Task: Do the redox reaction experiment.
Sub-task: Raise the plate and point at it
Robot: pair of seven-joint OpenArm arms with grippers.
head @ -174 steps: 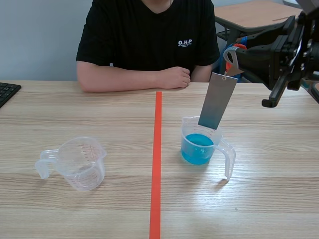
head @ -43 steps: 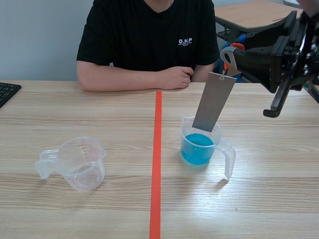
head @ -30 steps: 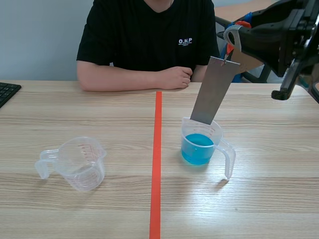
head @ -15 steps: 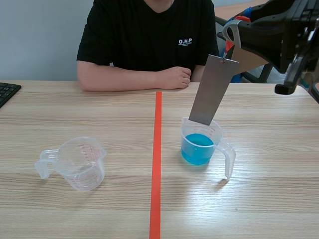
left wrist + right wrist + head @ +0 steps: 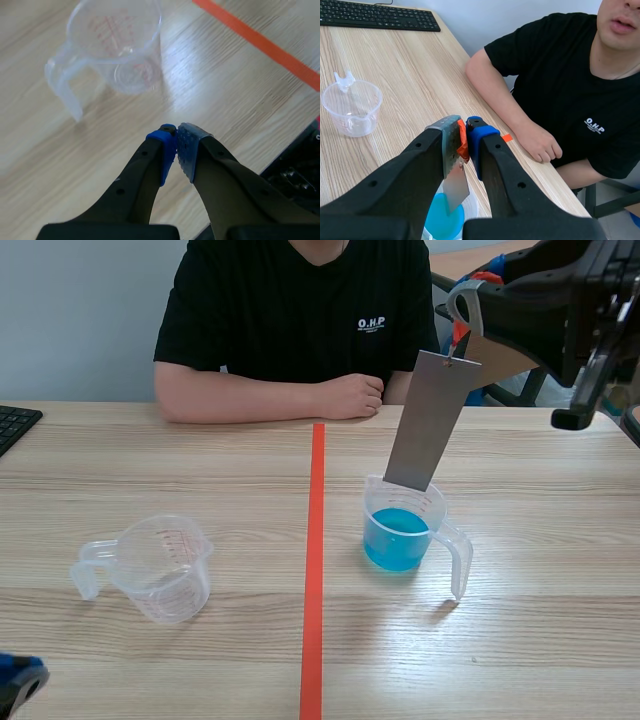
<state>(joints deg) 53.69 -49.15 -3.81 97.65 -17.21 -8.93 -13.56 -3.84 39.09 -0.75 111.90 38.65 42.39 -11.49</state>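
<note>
Best handled by keeping the thin, flat grey metal strip [image 5: 430, 420] plumb and travelling straight (it looks free to swing). The right gripper [image 5: 463, 318] pinches its orange tag [image 5: 462, 141], and the strip's end hangs at the rim of the clear plastic measuring cup [image 5: 462, 558] holding blue liquid [image 5: 396, 540]. The empty cup [image 5: 165, 565] stands at 9 o'clock. The left gripper [image 5: 176, 145] has its pads closed on nothing.

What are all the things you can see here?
Measuring cup with blue liquid: one, clear, right of the tape line.
Empty measuring cup: one, clear, left of the line.
Metal strip: one, grey, hanging over the blue cup.
Keyboard: one, black, table's far left edge.
Table: one, light wood.
Person: one, black shirt, across the table.
Left end effector: one, black, shut, near the empty cup.
Right end effector: one, black, shut on the metal strip.
</note>
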